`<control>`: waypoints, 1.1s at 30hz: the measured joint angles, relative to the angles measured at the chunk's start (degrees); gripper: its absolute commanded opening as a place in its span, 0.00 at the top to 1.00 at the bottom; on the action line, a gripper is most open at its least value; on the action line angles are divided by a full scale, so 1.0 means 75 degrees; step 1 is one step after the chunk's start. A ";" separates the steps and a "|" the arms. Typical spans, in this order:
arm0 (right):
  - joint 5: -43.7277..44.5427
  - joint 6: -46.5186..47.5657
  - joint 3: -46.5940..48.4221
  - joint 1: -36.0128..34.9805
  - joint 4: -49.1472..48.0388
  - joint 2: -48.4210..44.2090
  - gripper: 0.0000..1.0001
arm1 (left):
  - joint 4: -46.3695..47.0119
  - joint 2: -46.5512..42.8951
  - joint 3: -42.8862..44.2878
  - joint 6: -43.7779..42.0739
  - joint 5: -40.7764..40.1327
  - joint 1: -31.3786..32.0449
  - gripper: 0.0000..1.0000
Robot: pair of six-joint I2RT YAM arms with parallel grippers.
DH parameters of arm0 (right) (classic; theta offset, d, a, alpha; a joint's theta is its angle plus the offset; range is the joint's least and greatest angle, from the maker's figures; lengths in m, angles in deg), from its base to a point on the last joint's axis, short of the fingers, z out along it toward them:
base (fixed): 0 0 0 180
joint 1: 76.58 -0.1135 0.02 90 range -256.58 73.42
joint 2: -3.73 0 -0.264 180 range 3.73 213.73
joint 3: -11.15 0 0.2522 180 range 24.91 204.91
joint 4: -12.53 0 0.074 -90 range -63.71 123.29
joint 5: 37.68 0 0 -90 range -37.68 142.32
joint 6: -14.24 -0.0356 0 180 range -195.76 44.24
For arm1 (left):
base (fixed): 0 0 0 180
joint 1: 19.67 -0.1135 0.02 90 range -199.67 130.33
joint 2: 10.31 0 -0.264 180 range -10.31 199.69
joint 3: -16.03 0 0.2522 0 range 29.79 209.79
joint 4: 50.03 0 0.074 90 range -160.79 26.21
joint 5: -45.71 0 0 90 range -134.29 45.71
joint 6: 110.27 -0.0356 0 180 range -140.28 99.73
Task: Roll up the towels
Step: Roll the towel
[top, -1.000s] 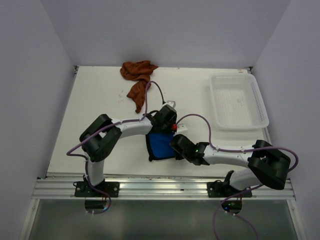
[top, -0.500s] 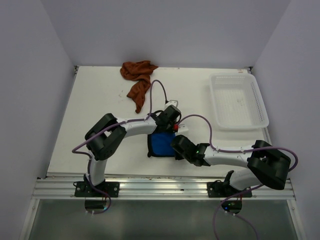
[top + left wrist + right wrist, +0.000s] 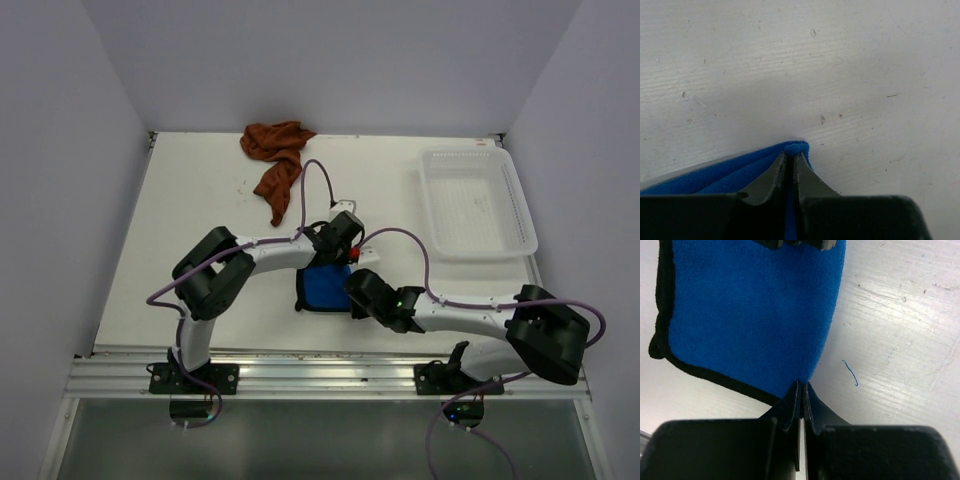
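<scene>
The blue towel (image 3: 322, 289) lies folded on the table between my two arms, with a black hem along its left and near edges (image 3: 740, 320). My left gripper (image 3: 790, 156) is shut on the towel's far right corner, where a blue fold (image 3: 715, 175) bulges at the fingertips. My right gripper (image 3: 801, 386) is shut on the near right corner of the same towel. In the top view the left gripper (image 3: 343, 258) and right gripper (image 3: 351, 291) sit close together at the towel's right side. The rust-brown towel (image 3: 277, 165) lies crumpled at the back of the table, away from both grippers.
A white mesh basket (image 3: 503, 243) stands at the back right of the table. Purple cables loop over both arms above the blue towel. Walls close in the table on the left, back and right.
My left gripper has closed onto the blue towel's far right corner after reaching slightly right. The right gripper has moved slightly right, shut.
</scene>
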 measured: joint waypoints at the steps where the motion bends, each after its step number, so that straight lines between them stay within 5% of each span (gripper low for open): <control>1: 0.0003 0.0009 0.0003 0.0000 0.0047 -0.0026 1.00 | 0.0000 0.0000 0.0000 0.0017 0.0000 0.0000 1.00; 9: 0.0213 0.0318 0.0297 -0.0137 0.0816 -0.0119 1.00 | 0.0391 -0.0096 -0.0245 0.0376 0.0181 -0.0003 1.00; 33: 0.0912 0.1314 0.1075 -0.1341 0.2524 -0.0568 0.99 | 0.3899 -0.1912 -0.3789 0.2212 0.1247 -0.0256 1.00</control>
